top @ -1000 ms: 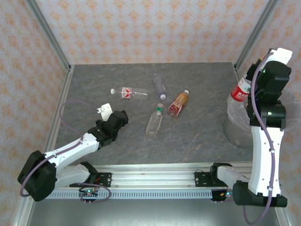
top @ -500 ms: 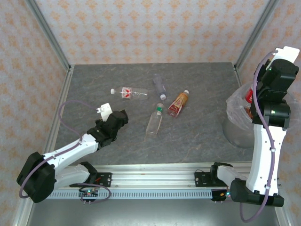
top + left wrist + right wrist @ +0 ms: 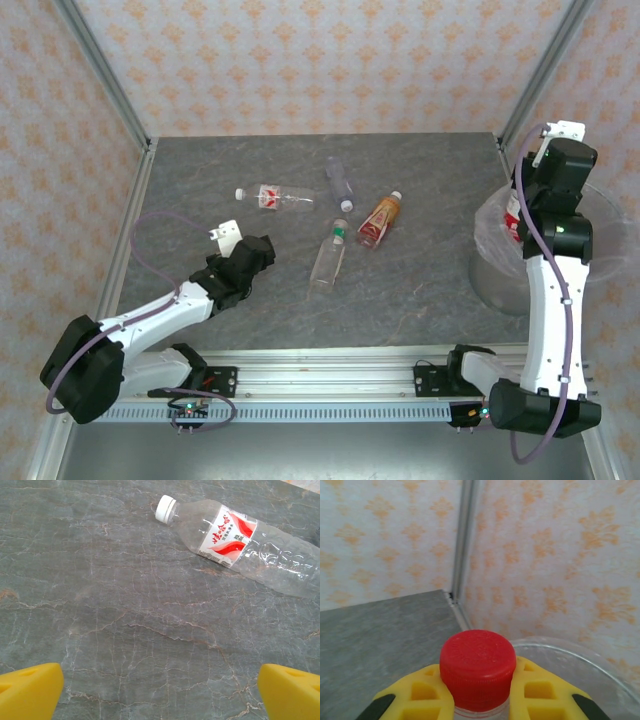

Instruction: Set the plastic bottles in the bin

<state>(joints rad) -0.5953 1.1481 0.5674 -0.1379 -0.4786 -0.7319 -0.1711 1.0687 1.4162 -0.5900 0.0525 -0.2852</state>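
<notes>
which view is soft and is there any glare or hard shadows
Right wrist: wallpaper behind the red cap looks slightly soft. Left wrist: bottle sharp, label crisp, faint sheen on its plastic. Top external: even light, only weak shadows on the table, no strong glare.

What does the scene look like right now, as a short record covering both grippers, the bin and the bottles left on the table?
left gripper: open, empty, facing the white-capped bottle
right gripper: shut on the red-capped bottle, cap up, over the bin
lying on the table: white-capped bottle, dark-labelled bottle, orange-labelled bottle, green-capped bottle
count on table: four
</notes>
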